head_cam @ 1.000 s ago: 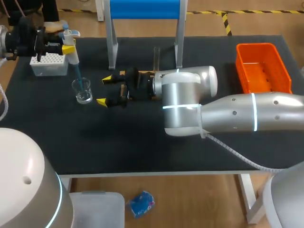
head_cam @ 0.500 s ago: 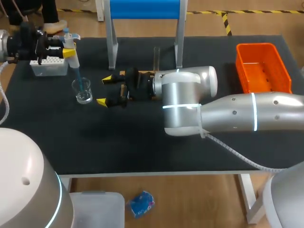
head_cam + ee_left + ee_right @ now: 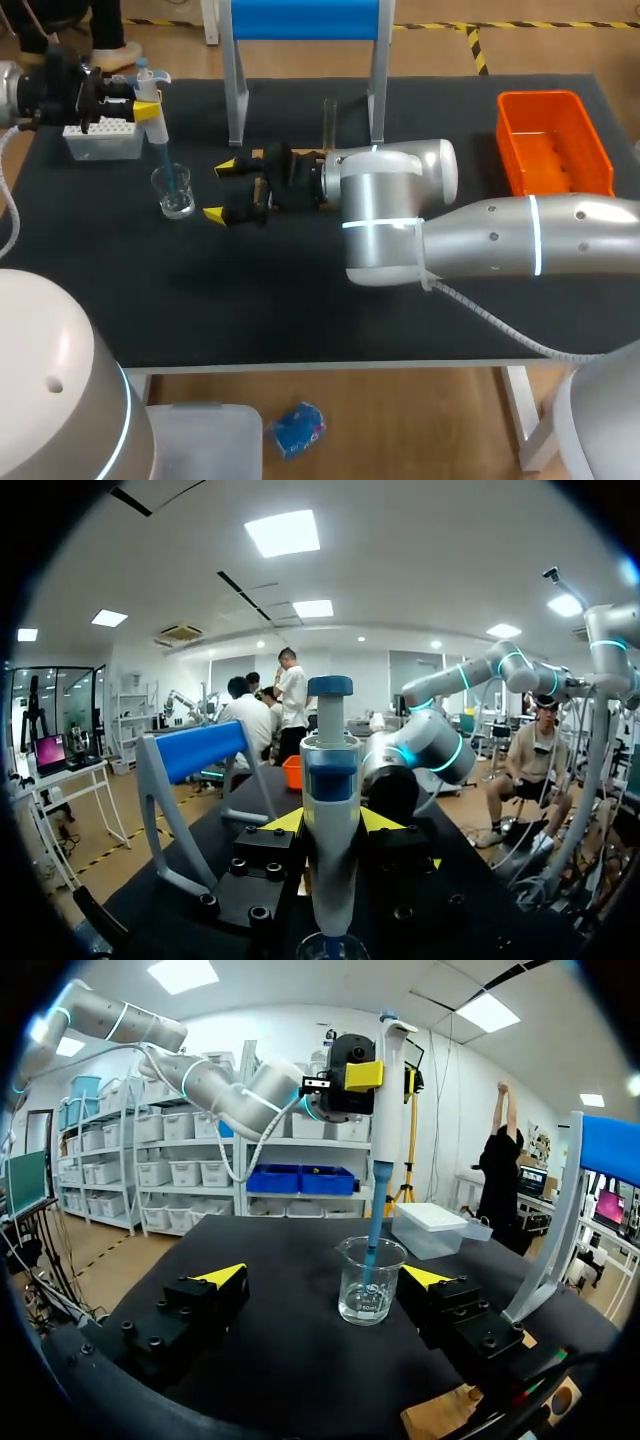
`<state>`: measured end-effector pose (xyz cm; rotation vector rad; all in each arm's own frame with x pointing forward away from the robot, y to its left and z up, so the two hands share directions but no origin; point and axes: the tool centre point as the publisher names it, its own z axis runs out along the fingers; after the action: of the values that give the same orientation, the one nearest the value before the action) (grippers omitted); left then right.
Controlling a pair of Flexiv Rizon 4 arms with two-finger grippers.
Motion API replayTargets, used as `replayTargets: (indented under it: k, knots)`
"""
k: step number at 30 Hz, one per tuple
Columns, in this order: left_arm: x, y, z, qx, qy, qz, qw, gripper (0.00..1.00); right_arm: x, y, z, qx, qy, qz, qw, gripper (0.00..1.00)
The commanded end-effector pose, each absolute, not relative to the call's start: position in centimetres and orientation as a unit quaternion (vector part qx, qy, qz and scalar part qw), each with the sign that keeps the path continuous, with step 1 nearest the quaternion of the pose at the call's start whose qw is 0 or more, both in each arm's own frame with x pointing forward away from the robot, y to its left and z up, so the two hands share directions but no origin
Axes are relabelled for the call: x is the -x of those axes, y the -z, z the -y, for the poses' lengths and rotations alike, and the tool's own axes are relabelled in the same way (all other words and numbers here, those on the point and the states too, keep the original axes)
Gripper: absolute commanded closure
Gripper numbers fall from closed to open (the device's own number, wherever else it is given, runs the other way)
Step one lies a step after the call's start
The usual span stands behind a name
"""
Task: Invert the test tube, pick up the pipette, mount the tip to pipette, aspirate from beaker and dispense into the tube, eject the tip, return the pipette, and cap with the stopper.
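Observation:
My left gripper [image 3: 140, 100] is shut on the white-and-blue pipette [image 3: 150, 88], which it holds upright at the table's far left. The pipette's blue tip [image 3: 167, 168] reaches down into the clear glass beaker [image 3: 176, 192]. In the left wrist view the pipette [image 3: 330, 800] stands between the yellow fingertips [image 3: 285, 822], with the beaker's rim [image 3: 330, 947] just below. My right gripper [image 3: 221, 189] stands open beside the beaker, with nothing in it. In the right wrist view the beaker [image 3: 368, 1282] is just ahead of my right gripper [image 3: 327, 1275]. A thin clear tube [image 3: 330, 118] stands behind my right wrist.
A white tip box [image 3: 100, 137] sits at the far left, behind the beaker. A blue-topped metal stand [image 3: 305, 20] rises at the back middle. An orange bin [image 3: 553, 140] is at the back right. My right arm [image 3: 480, 245] lies across the middle of the table.
The left wrist has shifted slightly with the pipette; its tip stays in the beaker. The right arm has not moved.

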<state>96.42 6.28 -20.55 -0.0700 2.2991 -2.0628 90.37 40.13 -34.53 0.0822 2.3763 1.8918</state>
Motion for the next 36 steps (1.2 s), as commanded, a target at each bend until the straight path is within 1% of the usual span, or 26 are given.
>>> replayTargets:
  k: [1,36]
  knots:
    - [-96.68,20.87,-6.46,0.020,0.670,-0.742,0.024,1.00,-90.30,34.54,-40.10,-0.028,-0.622,-0.781,0.053,0.00]
    - [-96.75,21.19,-6.53,0.025,0.670,-0.741,0.022,1.00,-90.51,33.99,-39.63,-0.028,-0.622,-0.781,0.052,0.00]
